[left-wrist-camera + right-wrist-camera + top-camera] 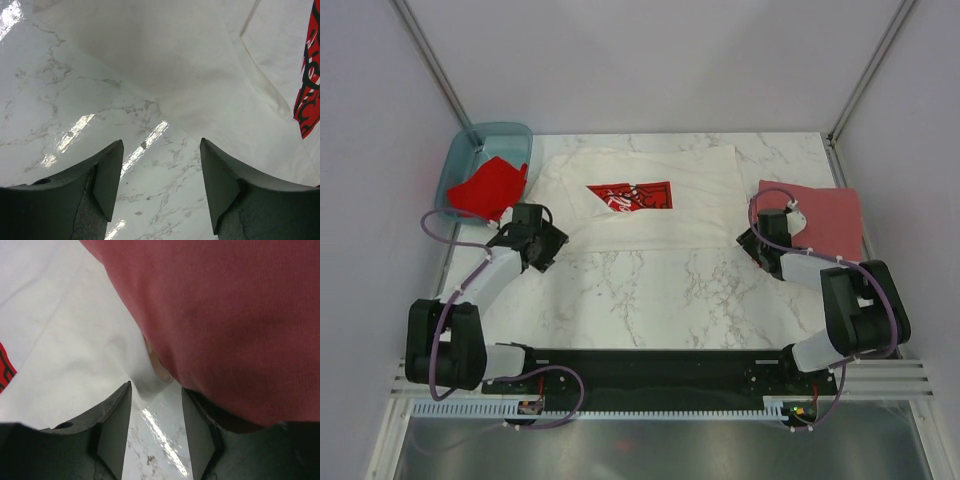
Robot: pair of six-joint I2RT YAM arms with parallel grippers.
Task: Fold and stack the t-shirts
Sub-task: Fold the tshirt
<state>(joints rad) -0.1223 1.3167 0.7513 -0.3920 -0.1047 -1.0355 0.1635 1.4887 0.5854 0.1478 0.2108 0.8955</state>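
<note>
Marble-patterned table (pixel 660 290) filled the floor of a pale-walled booth, with the white t-shirt (pixel 660 215) spread flat across its far middle, its red-and-black print (pixel 630 195) facing up. It lay open like that, I judged, so both arms could take an edge each for a fold. The brick-red t-shirt (pixel 830 220) sat at the far right as a tidy rectangle, apparently already folded and marking where the stack would grow. The bright red t-shirt (pixel 488 188) lay crumpled in the teal tub (pixel 470 148) at the far left, spilling over the near rim, seemingly waiting its turn.

The left fingers (pixel 102 190) stood wide apart and empty over bare table, just near of the white shirt's left edge. The right fingers (pixel 112 430) were also parted, somewhat narrower, holding nothing, aimed at the white shirt's near-right corner.

From above, the right arm covered the brick-red shirt's near-left corner. In the right wrist view that cloth overlapped the right-hand finger, and whether they touched could not be told. The print was cut off at the edge of the left wrist view, and how the white shirt's sleeves lay was hard to make out.
</note>
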